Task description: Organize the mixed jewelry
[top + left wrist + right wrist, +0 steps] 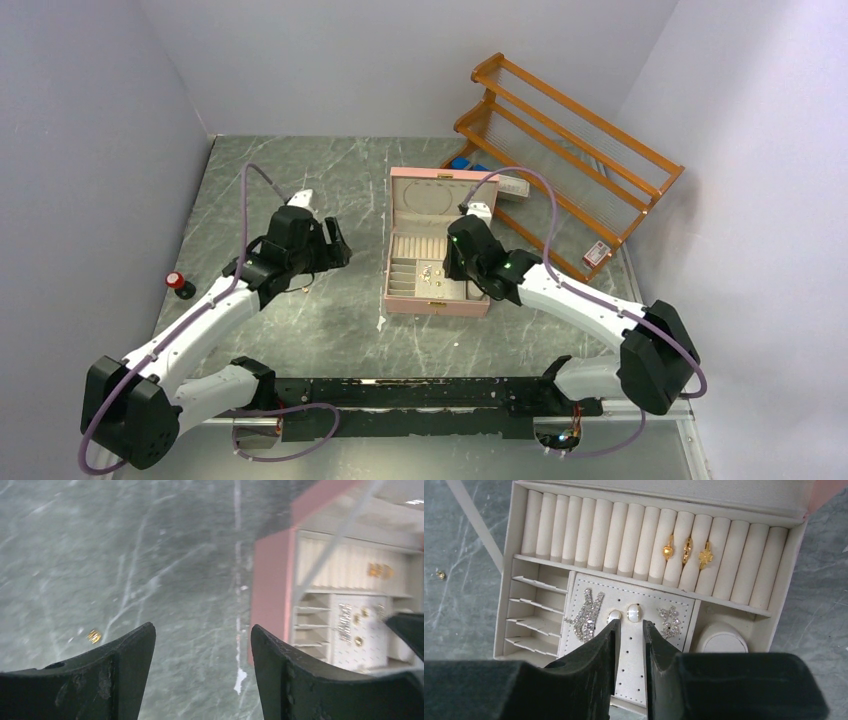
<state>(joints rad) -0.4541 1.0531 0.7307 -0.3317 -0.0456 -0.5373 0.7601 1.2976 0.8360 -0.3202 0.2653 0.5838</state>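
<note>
The pink jewelry box [437, 300] lies open mid-table. In the right wrist view three gold rings [686, 550] sit in its ring rolls, and two pearl studs [633, 613] and crystal earrings [586, 615] sit on the earring panel [659, 605]. One tiny gold piece [94, 636] lies loose on the table left of the box, and it also shows in the right wrist view [441, 574]. My left gripper [202, 630] is wide open and empty above the table, right of that piece. My right gripper [630, 624] hovers over the panel, jaws narrowly apart and empty. I cannot make out the silvery wire loop.
A wooden rack [570, 150] stands at the back right behind the box. A small red-capped object [180, 284] sits at the table's left edge. A white mark [381, 322] is on the marble table near the box's front left corner.
</note>
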